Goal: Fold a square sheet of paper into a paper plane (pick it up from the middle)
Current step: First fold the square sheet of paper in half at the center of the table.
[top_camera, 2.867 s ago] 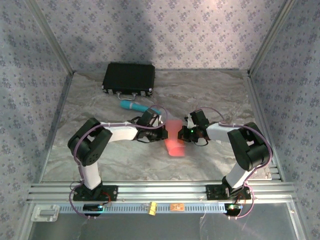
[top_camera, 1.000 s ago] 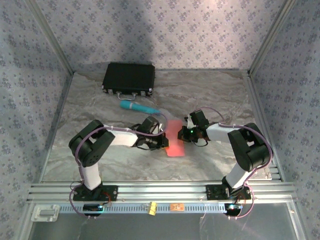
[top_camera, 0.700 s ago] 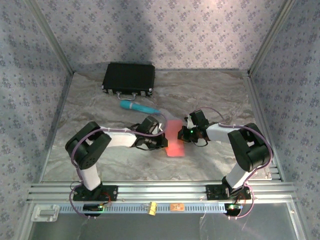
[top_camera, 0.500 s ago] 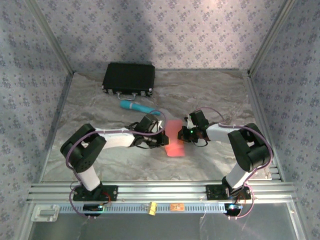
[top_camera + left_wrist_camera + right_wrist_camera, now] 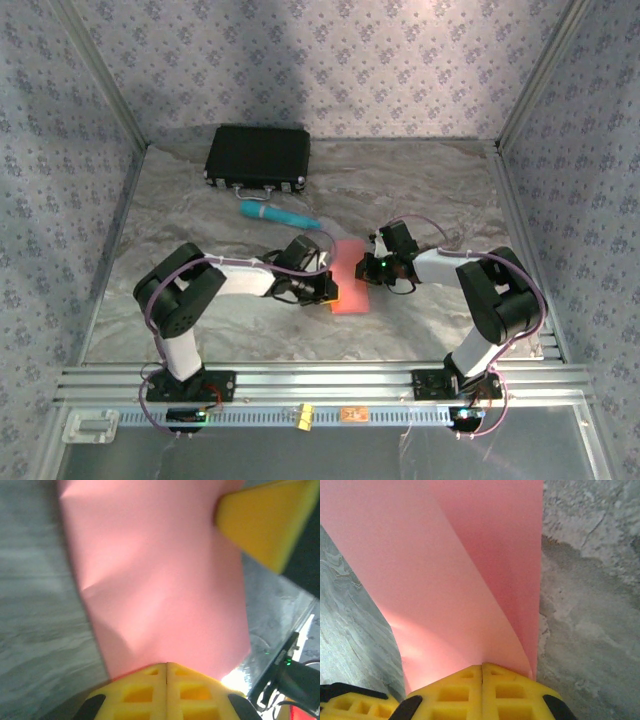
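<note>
While the square sheet of paper (image 5: 350,285) lies doubled over at the centre of the top view, only the right claw has it by a long side. The left claw (image 5: 328,290) slides along its left edge and the right claw (image 5: 368,268) sits on its right.

In the left wrist view the left claw (image 5: 166,672) has its pads pressed together at the bottom of the frame, pressing on the sheet (image 5: 160,580). The right wrist view shows the right claw (image 5: 482,672) closed on the paper (image 5: 445,580), holding it. There the upper layer bows up off the lower one, so the fold looks not fully pressed.

To do this fold well, I judge that the right claw should hold still and the left one press gently, since thin paper tears or skews under a lopsided tug. The free edges should be lined up before the layers go flat on the table (image 5: 430,200), and the crease is then run from one end to the other.

The paper's long axis runs from upper to lower in the top view, tilted slightly. Its upper end is near the teal cylinder (image 5: 280,213). It is an oblong with no pointed nose, so it points neither way yet.
</note>
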Tool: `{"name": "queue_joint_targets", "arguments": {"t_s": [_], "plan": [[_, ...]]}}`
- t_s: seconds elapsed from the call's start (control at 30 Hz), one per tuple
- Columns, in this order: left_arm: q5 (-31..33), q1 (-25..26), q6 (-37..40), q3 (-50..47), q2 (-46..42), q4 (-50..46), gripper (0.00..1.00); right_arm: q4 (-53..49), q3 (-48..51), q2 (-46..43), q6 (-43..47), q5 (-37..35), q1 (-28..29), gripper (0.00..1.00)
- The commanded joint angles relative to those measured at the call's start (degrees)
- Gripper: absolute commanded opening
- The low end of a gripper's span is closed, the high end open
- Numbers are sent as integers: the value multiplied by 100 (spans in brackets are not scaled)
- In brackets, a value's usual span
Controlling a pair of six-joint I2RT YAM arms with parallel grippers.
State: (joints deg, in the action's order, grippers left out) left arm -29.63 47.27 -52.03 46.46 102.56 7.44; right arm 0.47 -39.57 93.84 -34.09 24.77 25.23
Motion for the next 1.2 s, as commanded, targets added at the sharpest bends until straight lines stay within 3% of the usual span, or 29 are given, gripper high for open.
{"name": "queue_joint_targets", "arguments": {"t_s": [0.0,0.17,0.47,0.73,1.17], "plan": [[54,32,299,-127,89,-327,4,-897,332,263,-64,-698,6,0],[168,37,560,-95,-61,-715,5,-901,345,252,-76,-704,-6,0],[-5,70,169,212,-718,-337,9,-908,354,223,-76,-710,-1,0],[-319,86,-70,213,-256,182,10,-920,347,218,-80,-693,-7,0],[-273,212,188,-515,118,55,9,-918,345,248,-72,-685,-12,0]]}}
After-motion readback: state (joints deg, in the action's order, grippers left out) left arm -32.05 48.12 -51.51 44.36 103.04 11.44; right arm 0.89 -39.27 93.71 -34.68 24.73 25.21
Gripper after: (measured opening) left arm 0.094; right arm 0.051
